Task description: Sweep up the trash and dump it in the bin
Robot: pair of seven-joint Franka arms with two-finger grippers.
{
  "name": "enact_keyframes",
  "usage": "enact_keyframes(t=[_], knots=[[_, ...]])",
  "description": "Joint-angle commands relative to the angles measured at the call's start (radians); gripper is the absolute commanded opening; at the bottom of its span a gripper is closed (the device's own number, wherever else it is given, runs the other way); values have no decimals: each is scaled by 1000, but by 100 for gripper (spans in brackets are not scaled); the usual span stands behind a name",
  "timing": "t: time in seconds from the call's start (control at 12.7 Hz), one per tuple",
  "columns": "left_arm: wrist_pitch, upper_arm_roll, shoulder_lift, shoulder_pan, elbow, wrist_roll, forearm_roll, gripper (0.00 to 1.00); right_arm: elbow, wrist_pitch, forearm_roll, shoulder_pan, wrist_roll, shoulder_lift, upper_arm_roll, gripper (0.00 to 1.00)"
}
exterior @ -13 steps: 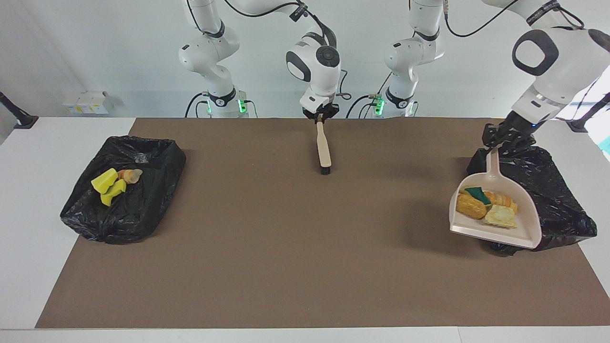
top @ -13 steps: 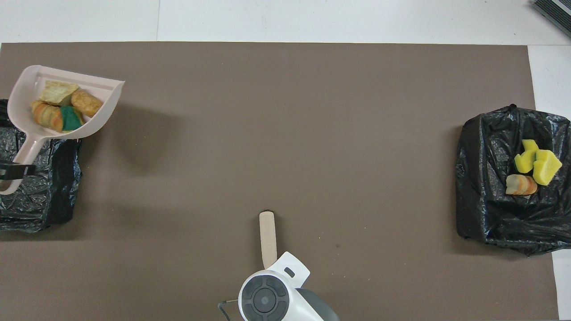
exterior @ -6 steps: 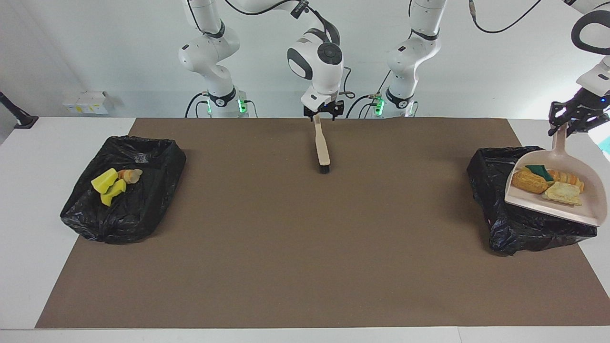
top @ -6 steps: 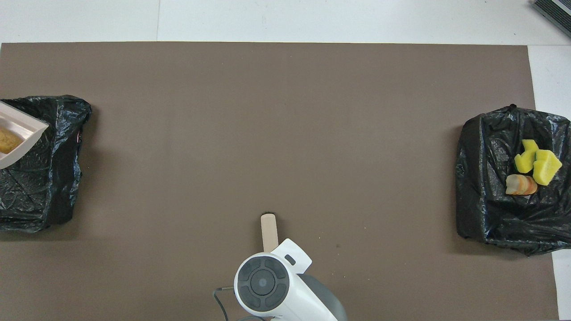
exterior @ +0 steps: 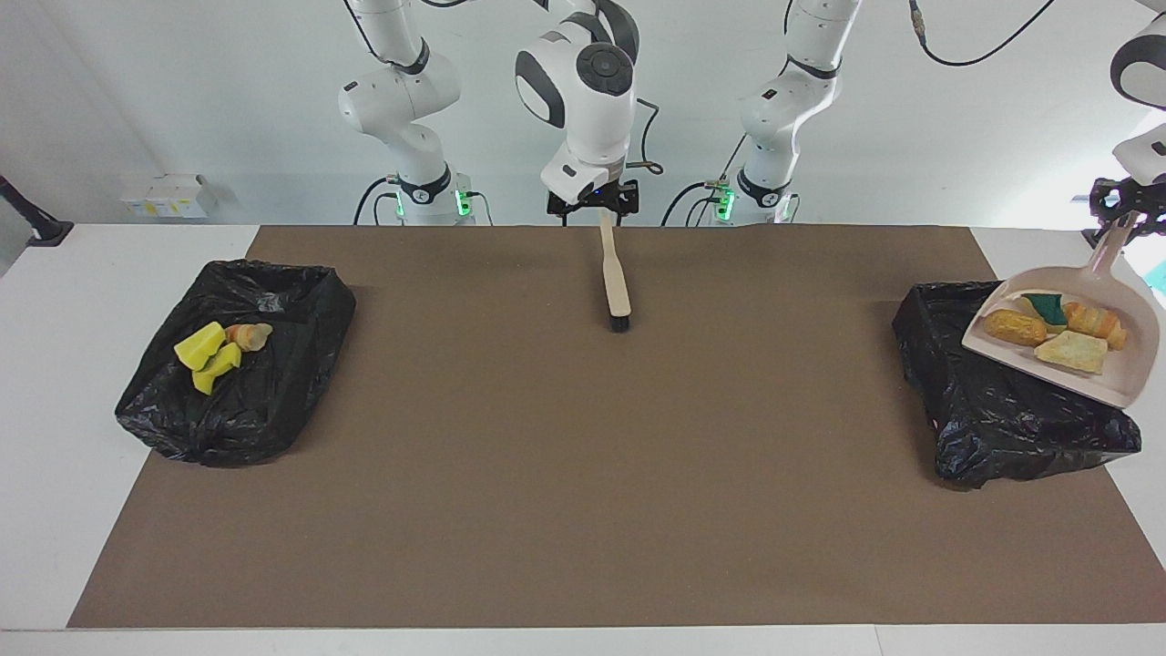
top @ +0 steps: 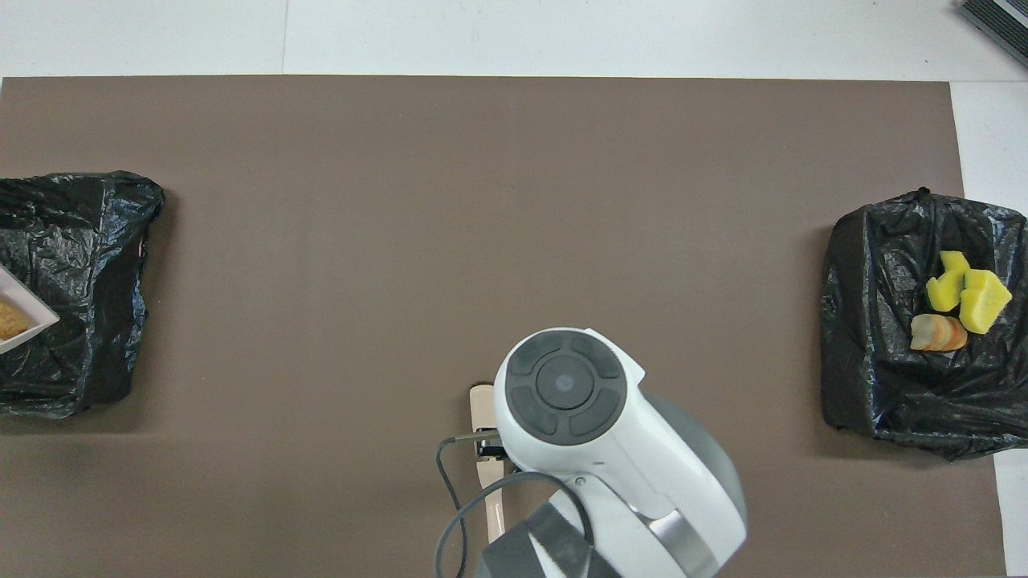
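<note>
Nearest the robots, the right pincer (exterior: 592,206) hangs spread over the handle end of the beige long-handled brush (exterior: 616,278), which lies flat on the brown mat covering the surface (exterior: 583,474). Nothing looks at risk there unless the pincer drops and knocks the brush askew.

The danger sits at the left arm's end. The left pincer (exterior: 1122,202) is pinched on the handle of the beige plastic dustpan (exterior: 1116,387), held up and sloping over the crumpled black bag-lined bin (exterior: 1002,419). Four scraps of trash (exterior: 1057,330), tan-orange lumps and a green-backed piece, lie in the pan. Part of the pan looks to overhang the bin's outer edge, so a hasty tip could spill scraps onto the white surface instead; a thin handle grip might also twist.

Three more scraps (exterior: 219,351) rest in the second black bag-lined bin (exterior: 237,401) at the right arm's end.
</note>
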Motion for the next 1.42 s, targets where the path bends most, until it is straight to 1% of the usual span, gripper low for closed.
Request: enact_keyframes(t=[0.0, 0.08, 0.16, 0.32, 0.47, 0.63, 0.71, 0.79, 1.03, 1.18, 1.26, 1.34], knots=[[-19, -13, 16, -21, 40, 101, 140, 0, 101, -68, -63, -68, -109, 16, 9, 100], [-15, -13, 17, -42, 40, 120, 210, 0, 127, -88, -63, -125, -183, 15, 9, 100], [-13, -13, 20, -57, 40, 120, 255, 0, 147, -108, -72, -169, -265, 9, 7, 100], [-13, -13, 22, -91, 42, 121, 326, 0, 191, -130, -113, -249, -410, 9, -2, 100], [-18, -15, 22, -128, 46, 123, 396, 0, 208, -128, -133, -349, -552, 9, -2, 100], [-28, -15, 45, -182, 93, 127, 488, 0, 218, -116, -173, -412, -647, 10, -2, 100], [-30, -15, 63, -208, 118, 138, 534, 0, 222, -111, -178, -438, -646, 10, -5, 100], [-31, -15, 74, -228, 135, 141, 553, 0, 234, -108, -178, -462, -646, 10, -16, 100], [-30, -13, 88, -269, 140, 137, 559, 0, 262, -75, -183, -554, -591, 12, -21, 100], [-10, -15, 91, -314, 138, 124, 631, 0, 267, -68, -181, -591, -517, 13, -21, 100], [-13, -15, 94, -323, 138, 97, 684, 0, 274, -68, -181, -607, -522, 15, -21, 100], [-30, -17, 94, -334, 138, 94, 705, 0, 274, -68, -169, -624, -523, 16, -21, 100]])
